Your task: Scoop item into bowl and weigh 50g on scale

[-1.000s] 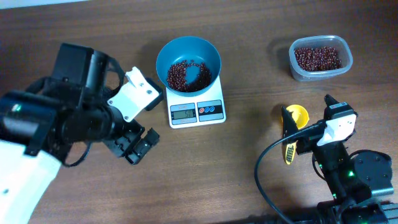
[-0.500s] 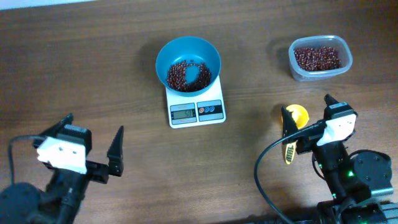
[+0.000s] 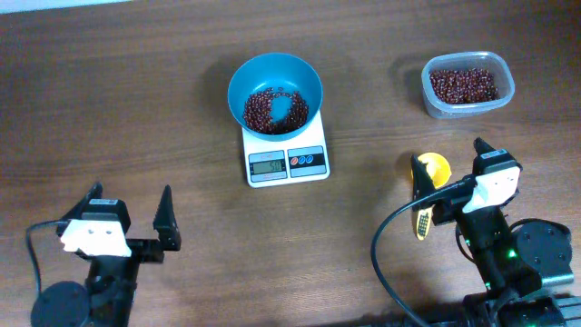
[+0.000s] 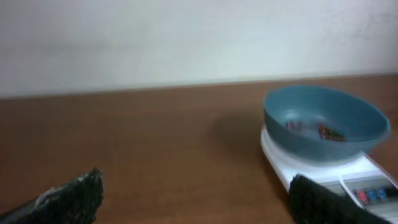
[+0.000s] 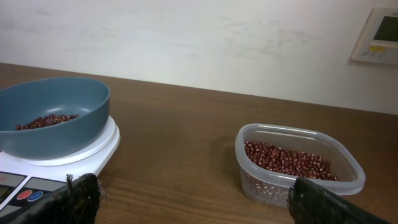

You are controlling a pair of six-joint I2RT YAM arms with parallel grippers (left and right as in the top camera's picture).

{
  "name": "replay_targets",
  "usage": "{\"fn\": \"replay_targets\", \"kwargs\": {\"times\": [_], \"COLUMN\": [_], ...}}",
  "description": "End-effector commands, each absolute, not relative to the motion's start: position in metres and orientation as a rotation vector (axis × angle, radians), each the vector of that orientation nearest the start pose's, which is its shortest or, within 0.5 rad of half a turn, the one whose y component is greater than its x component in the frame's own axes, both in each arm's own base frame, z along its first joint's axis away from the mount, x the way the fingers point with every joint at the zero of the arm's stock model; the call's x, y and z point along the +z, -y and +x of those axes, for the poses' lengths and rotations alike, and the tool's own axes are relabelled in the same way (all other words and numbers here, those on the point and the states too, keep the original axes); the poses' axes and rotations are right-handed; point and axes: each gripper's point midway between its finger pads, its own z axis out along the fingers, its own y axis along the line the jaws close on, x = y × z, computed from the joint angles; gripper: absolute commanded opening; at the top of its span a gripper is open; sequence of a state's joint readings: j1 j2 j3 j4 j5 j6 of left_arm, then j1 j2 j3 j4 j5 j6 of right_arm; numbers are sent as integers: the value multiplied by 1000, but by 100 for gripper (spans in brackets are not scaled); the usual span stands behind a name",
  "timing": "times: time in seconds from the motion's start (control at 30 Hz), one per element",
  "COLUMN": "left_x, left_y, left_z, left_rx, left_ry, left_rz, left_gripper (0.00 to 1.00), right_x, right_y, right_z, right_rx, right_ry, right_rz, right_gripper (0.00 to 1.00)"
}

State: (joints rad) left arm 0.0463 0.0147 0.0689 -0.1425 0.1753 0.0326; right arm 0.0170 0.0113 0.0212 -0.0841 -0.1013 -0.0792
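Bowl (image 3: 252,74): sat on scale (image 3: 286,169), beans (image 3: 263,111) inside.
Your left end effector (image 4: 196,193): stood released.
Your right end effector (image 5: 189,196): stood released.

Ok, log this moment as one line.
beans in bowl on scale; scoop beside right fingers; left fingers open; right fingers open

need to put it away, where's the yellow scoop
Overhead view: the yellow scoop lies at right, below the clear tub, well right of the scale.

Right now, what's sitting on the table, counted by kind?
Blue bowl: 1
White scale: 1
Clear tub: 1
Yellow scoop: 1
Bean heaps: 2, one per container
Total: 6
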Motion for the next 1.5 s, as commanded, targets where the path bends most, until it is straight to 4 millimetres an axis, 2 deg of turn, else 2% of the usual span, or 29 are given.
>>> {"fn": "replay_targets", "kwargs": {"times": [0.0,0.1,0.2,1.47], "left_x": [161,160,156,157], "left_y": [14,10,-5,-5], "left_z": [245,245,246,246], "left_rx": [-81,-62,10,10], "left_ry": [-1630,-1635,-1650,-1646], "left_rz": [83,65,-3,-3], "left_gripper": [99,99,99,99], "right_x": [158,159,158,158], "right_y": [-22,-22,-22,-22], "right_z": [244,244,244,244], "right_rx": [37,37,37,37], "right_ry": [-1639,-1638,-1639,-1639], "right_rz": [-157,-157,-157,-157], "right_gripper": [99,99,99,99]}}
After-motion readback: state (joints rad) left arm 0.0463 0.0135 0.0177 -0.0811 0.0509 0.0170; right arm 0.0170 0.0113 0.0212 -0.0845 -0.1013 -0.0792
